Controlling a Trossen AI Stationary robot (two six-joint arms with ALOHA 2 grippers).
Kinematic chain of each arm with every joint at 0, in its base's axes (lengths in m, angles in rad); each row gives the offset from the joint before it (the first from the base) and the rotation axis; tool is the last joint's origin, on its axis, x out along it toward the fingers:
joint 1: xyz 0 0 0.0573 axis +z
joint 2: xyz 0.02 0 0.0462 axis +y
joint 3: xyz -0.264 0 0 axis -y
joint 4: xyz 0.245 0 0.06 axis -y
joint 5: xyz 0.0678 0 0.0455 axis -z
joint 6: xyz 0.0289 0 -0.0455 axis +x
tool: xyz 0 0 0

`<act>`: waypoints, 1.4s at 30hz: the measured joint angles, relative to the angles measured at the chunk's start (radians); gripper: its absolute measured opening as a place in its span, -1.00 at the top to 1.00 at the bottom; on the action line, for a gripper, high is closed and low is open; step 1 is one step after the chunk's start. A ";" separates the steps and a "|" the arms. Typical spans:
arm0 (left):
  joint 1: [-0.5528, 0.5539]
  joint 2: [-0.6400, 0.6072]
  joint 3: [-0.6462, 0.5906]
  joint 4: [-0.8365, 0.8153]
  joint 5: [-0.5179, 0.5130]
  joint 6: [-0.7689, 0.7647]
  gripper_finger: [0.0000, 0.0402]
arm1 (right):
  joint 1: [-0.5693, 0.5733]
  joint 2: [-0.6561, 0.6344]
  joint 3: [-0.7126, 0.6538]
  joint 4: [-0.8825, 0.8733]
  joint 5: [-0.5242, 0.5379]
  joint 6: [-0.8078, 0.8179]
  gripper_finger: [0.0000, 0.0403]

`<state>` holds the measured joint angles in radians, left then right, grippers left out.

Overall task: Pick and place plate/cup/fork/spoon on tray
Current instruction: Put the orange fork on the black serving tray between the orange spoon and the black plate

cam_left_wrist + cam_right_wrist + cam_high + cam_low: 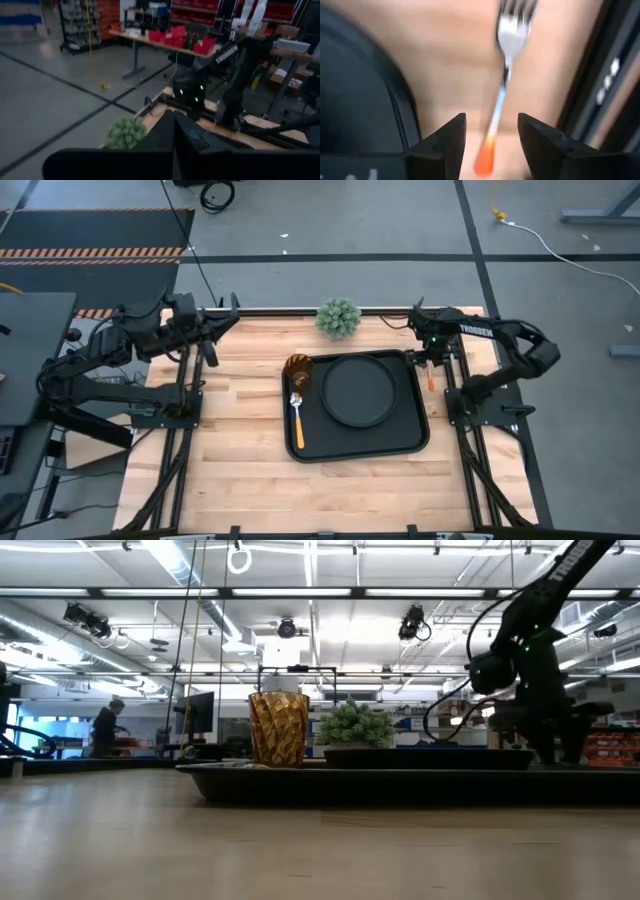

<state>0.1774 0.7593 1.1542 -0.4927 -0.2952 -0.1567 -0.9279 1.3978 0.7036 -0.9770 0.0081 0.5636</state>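
Just off the right rim of the large black rectangular tray (414,442), the right gripper (432,362) hangs low over the wooden table with its jaws parted and nothing between them. The small fork with silver tines and orange-red handle (501,85) lies flat on the bare wood directly under that gripper: handle end sits in the gap between the two fingers, tines pointing away ahead of them.

Tray contents: round flat black plate (359,391), translucent amber-brown plastic cup (299,368), spoon with silver bowl and yellowish-orange handle (297,418).

Judgement: fork pick is the step in hand, last of four items. Next move calls for a short descent, squeeze on the handle, lift, then carry over the rim.

Left gripper (222,323) parked at far-left table edge, fingers shut.
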 joint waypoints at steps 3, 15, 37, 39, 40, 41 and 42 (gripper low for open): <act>0.000 0.000 0.000 -0.037 0.000 -0.043 0.95 | -0.047 0.039 0.003 0.060 -0.001 -0.026 0.09; 0.000 0.000 0.000 -0.053 -0.190 0.015 0.96 | -0.116 0.117 0.005 0.136 -0.021 -0.124 0.39; 0.000 0.006 0.000 -0.058 -0.460 0.091 0.95 | 0.070 -0.155 0.058 0.114 0.143 0.047 0.98; 0.000 0.006 0.000 -0.058 -0.460 0.091 0.95 | 0.137 -0.193 0.100 0.069 0.192 0.116 0.99; 0.000 0.006 0.000 -0.058 -0.460 0.091 0.95 | 0.172 -0.208 0.126 0.042 0.227 0.150 0.99; 0.000 0.006 0.000 -0.058 -0.460 0.091 0.95 | 0.206 -0.221 0.155 0.019 0.262 0.184 0.99; 0.000 0.006 0.000 -0.058 -0.460 0.091 0.95 | 0.237 -0.229 0.185 -0.009 0.295 0.216 0.99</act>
<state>0.1776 0.7658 1.1542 -0.5503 -0.7555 -0.0657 -0.6909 1.1685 0.8886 -0.9864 0.3031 0.7797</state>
